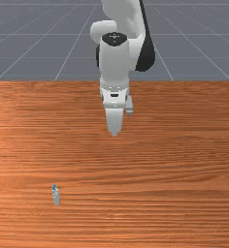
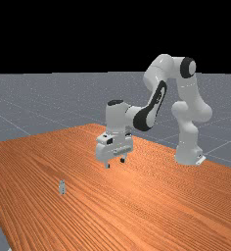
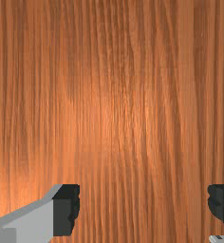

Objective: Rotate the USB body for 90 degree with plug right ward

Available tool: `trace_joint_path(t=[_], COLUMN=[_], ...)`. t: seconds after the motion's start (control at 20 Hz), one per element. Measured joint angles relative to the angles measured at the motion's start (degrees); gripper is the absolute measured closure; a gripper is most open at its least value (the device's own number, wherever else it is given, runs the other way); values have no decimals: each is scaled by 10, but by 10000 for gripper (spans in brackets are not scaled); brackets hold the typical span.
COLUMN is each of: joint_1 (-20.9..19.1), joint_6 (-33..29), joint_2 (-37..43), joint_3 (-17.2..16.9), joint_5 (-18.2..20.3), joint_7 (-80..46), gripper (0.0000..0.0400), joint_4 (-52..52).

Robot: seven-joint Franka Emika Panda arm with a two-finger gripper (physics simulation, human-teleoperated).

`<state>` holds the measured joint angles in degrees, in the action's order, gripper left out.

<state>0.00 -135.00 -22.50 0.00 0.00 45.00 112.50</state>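
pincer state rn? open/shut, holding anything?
Pincer: open, fingers well apart, holding nothing.

Counter (image 1: 174, 160): orange-brown wood, darker streaks; grain runs side to side in the front view. Its edge beyond is straight there. Brighter patch of light (image 3: 109, 116) on the wood, wrist view. Floor (image 2: 19, 100): grey-blue, crossed by thin pale lines (image 1: 67, 55). Far view: floor extends to a level horizon; backdrop (image 2: 63, 34) above it, plain black.
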Motion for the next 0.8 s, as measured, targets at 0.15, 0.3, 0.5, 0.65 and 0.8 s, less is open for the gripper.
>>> trace_joint_path(t=[0.15,0.3,0.5,0.65,0.8], joint_1=[0,-1,-10,-44,-75], joint_6=[0,-4,-4,-1,5], joint_2=[0,-2,-3,-8,-18], joint_3=[0,1,0,-5,-17], joint_5=[0,-1,-1,3,9], joint_7=[0,7,32,104,138], gripper=[310,380,397,399,400], joint_4=[0,0,0,-8,-23])
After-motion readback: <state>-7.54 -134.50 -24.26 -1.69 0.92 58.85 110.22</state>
